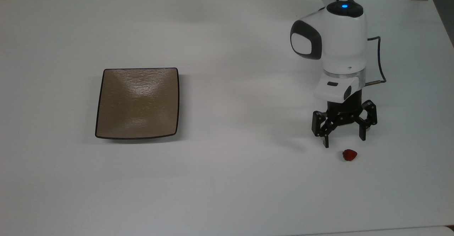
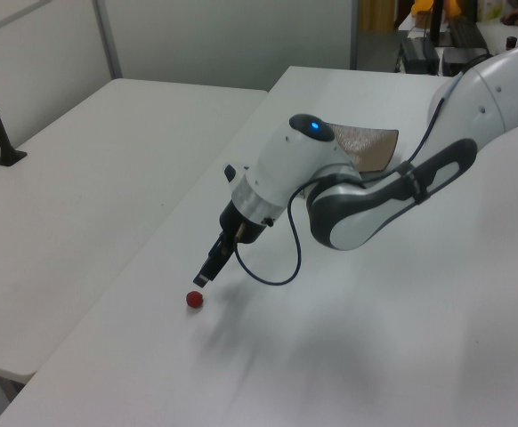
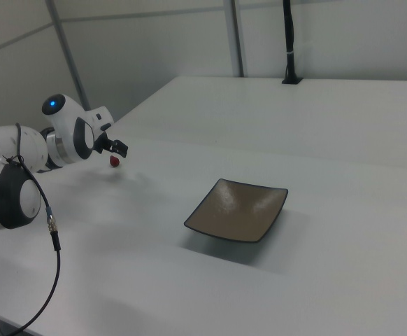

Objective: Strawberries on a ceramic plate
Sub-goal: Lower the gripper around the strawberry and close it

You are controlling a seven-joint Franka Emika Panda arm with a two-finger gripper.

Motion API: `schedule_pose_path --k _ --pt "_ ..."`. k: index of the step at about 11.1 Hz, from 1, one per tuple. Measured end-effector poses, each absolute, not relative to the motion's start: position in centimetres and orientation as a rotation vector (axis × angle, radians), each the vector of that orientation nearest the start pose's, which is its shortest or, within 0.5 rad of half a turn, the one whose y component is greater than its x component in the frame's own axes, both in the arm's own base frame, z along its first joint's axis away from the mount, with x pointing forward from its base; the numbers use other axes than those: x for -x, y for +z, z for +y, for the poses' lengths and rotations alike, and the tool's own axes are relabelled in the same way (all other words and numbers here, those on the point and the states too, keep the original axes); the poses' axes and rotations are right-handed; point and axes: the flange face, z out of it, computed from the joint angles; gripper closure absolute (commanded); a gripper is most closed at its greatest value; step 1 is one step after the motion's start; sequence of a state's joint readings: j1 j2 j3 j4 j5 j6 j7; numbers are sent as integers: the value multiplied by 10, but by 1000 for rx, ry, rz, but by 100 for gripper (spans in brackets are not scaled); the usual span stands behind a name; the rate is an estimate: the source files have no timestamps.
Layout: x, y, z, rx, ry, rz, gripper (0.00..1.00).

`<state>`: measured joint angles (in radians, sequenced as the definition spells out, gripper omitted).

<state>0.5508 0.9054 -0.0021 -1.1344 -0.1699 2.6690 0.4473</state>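
Nearest the top view's lower edge, the strawberry (image 1: 349, 155) is lying alone on the white table (image 1: 227, 179), toward the top view's right, its red body bare on every side and nothing crowding it, which is leaving room for fingers to come down on either flank. Just beyond it, the gripper (image 1: 343, 142) is hanging a little above the tabletop with its two fingers spread wide and gripping nothing; the tips are pointing down and sitting slightly short of the fruit, so the berry is not yet lying between them. In the left view the fingertips (image 2: 202, 282) are hovering just above and beside the small red shape (image 2: 194, 299), close but apart from it. That wide spread is probably giving clearance for a straddle of so small and rounded a thing, and the downward pose is suiting a pinch from above. Farther off, well apart toward the top view's left, the ceramic plate (image 1: 106, 122) is resting flat and bare, its square tan surface waiting as the destination. The task is judged to be in its reaching step, with the grasp and the carry across not yet done.
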Motion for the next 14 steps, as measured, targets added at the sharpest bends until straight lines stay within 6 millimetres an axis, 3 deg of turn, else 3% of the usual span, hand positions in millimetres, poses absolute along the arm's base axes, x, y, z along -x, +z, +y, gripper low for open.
schedule_pose_path --k 6,10,14 --pt "-690 286 438 2751 -1020 -456 0" --pt "-685 274 449 2728 -1064 -534 19" --pt "-686 269 449 2731 -1076 -551 20"
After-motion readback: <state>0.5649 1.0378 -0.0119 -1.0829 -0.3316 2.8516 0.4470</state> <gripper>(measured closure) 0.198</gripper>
